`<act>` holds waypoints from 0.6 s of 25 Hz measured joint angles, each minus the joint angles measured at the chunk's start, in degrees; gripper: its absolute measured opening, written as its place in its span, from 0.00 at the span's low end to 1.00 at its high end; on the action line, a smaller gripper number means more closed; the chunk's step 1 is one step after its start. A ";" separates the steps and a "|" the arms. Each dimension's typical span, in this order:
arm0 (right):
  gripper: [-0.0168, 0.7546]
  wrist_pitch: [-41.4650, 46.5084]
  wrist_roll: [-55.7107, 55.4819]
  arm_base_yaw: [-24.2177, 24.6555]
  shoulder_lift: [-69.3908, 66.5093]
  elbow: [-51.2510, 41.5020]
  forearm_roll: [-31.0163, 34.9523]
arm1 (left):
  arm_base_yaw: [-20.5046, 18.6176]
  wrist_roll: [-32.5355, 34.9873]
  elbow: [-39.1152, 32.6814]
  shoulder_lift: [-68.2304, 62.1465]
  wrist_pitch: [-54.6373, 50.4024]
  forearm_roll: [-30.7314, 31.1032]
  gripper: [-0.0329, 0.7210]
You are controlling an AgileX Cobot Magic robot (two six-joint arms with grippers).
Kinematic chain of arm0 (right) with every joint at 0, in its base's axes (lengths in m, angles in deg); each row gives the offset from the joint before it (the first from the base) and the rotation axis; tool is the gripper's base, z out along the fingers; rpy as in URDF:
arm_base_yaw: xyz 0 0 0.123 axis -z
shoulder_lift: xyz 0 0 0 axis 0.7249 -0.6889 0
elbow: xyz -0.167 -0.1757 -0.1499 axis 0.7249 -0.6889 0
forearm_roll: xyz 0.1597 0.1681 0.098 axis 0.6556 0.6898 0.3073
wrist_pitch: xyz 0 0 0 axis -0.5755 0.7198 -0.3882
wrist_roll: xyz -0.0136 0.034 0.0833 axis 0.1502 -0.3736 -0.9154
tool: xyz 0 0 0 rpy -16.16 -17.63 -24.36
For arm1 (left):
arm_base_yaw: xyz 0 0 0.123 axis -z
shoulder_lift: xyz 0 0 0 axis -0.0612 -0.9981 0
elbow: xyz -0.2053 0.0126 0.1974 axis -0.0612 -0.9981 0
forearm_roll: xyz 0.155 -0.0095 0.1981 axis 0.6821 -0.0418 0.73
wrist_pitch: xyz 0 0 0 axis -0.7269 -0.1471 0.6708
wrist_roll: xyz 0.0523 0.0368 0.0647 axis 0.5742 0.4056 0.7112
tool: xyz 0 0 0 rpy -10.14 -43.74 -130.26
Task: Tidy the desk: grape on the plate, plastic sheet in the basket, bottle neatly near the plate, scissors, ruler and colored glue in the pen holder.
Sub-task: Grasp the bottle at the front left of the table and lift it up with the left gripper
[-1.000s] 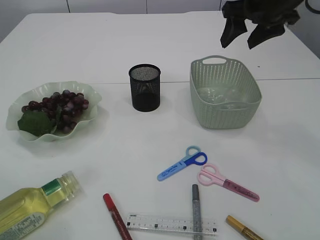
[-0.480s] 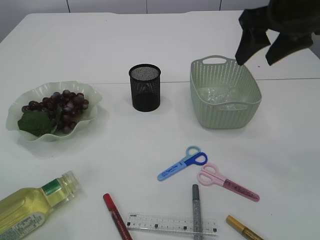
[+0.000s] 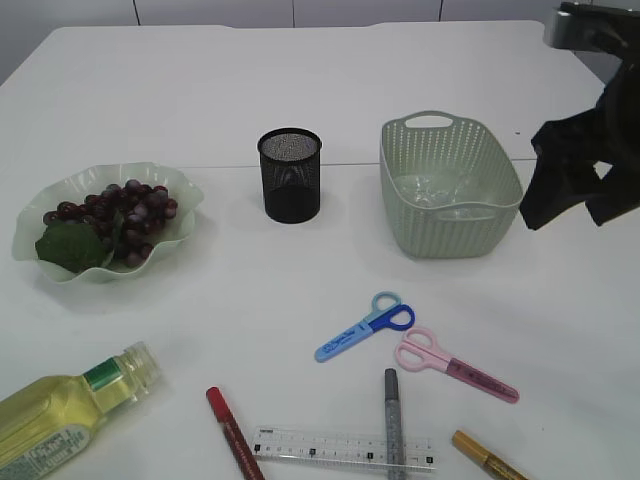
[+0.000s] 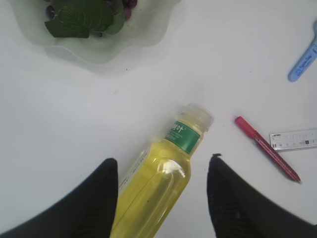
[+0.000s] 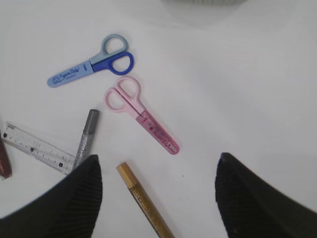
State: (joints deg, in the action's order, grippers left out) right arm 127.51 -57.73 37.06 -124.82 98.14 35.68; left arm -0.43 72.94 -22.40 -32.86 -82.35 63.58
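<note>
Two pairs of scissors, blue (image 3: pixel 364 326) and pink (image 3: pixel 455 366), lie flat on the white table (image 3: pixel 300 80) in front of the basket (image 3: pixel 448 185), just apart from each other. Nearer the front edge than the scissors lie the clear ruler (image 3: pixel 340 447), a silver glue pen (image 3: pixel 392 420) across it, a red one (image 3: pixel 233 432) and a gold one (image 3: pixel 487 456). The pen holder (image 3: pixel 290 175) stands left of the basket; further left the plate (image 3: pixel 180 225) holds the grape (image 3: pixel 120 210). Something clear, perhaps the plastic sheet (image 3: pixel 445 190), lies inside the basket. The right gripper (image 3: pixel 578 190) hangs right of the basket, jaws wide, holding nothing. The left gripper (image 4: pixel 162 198) hangs well above the lying bottle (image 4: pixel 158 173) without gripping it, jaws parted.
</note>
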 joint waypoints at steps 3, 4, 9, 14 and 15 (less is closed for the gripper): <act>0.70 -0.33 0.00 0.00 2.52 -3.13 -0.13 | 0.00 0.00 0.00 0.00 0.00 0.00 0.61; 0.70 -0.40 0.00 0.00 3.48 -4.19 -0.13 | 0.00 0.00 0.00 0.00 0.00 0.00 0.61; 0.70 -0.40 0.00 0.00 9.05 -9.36 -0.13 | 0.00 1.72 0.00 0.00 -0.11 0.00 0.61; 0.70 -0.40 0.11 0.00 14.18 -14.20 -0.13 | 3.18 16.53 0.00 -0.70 -3.70 0.11 0.61; 0.70 -0.40 0.11 0.00 14.80 -14.80 -0.13 | 4.72 19.92 0.00 -1.36 -4.55 0.50 0.61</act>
State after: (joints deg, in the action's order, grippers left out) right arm 127.11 -57.62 37.06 -110.03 83.34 35.54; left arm 4.30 92.86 -22.40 -34.22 -86.90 64.08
